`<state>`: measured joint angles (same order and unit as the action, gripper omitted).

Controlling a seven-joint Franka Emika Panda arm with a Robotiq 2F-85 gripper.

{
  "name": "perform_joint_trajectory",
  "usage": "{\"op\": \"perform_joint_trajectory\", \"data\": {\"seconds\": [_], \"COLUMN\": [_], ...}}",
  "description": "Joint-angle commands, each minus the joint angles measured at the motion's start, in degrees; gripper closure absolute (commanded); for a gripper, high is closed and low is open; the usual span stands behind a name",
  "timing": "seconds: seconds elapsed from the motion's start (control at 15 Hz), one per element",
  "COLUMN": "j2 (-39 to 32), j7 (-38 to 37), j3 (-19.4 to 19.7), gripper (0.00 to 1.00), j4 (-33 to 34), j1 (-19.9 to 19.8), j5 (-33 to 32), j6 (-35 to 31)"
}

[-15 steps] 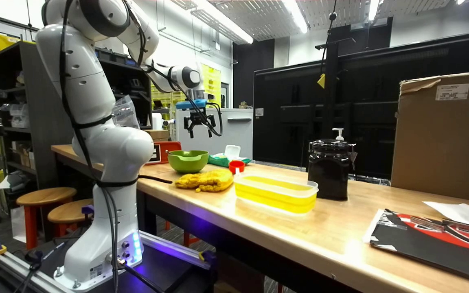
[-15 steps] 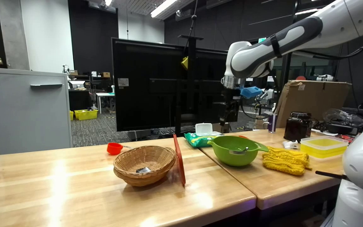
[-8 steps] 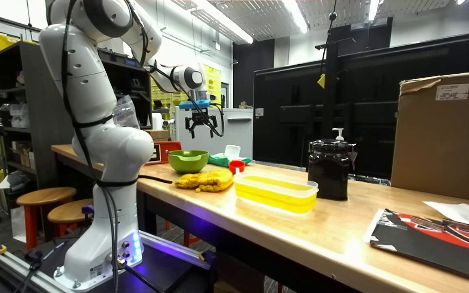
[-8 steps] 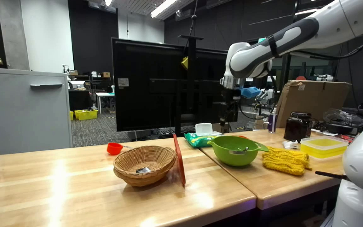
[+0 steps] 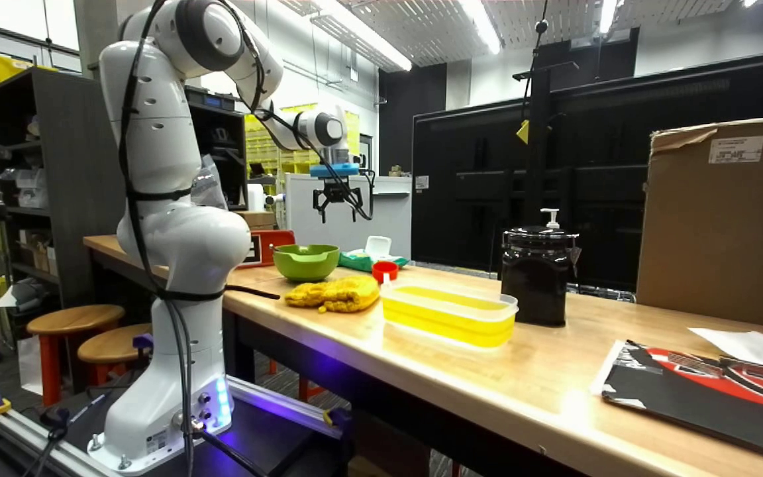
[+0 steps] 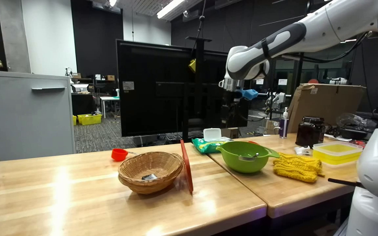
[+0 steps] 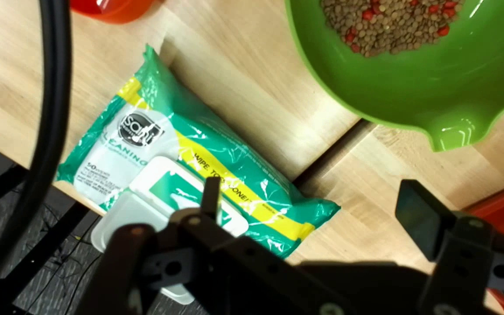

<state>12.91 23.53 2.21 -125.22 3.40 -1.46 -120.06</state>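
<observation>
a black gripper (image 5: pixel 338 215) hangs in midair, higher than the green bowl (image 7: pixel 409 87), jaws spread wide and empty. the green-wrapped wipes (image 7: pixel 199 157), their white lid (image 6: pixel 212 134) flipped up, lie just beside the bowl. brown and red bits (image 7: pixel 392 28) sit inside it. a yellow knit (image 6: pixel 297 167) lies near the bowl; on the bowl's other side stand a red board (image 6: pixel 187 168) and a basket (image 6: pixel 156 162).

Between the wipes pack (image 7: pixel 217 148) and the green bowl (image 7: pixel 409 83), a strip of wooden table (image 7: pixel 295 122) leaves room for passing down, but the pack's upright lid (image 6: pixel 212 134) and the red panel (image 6: pixel 186 167) are obstacles.
</observation>
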Motion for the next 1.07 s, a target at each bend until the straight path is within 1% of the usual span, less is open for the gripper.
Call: {"op": "perform_joint_trajectory", "data": {"seconds": [0.0, 0.4, 1.0], "j2": [-6.8, -14.4, -22.3], "j7": [5.3, 12.8, 22.9], "j3": [0.7, 0.1, -0.6], "gripper": [0.0, 0.0, 0.0], "j4": [7.3, 16.2, 25.6], "j1": [-0.3, -2.1, -5.1], "j5": [0.9, 0.1, 2.0], "j6": [1.0, 2.4, 3.2]}}
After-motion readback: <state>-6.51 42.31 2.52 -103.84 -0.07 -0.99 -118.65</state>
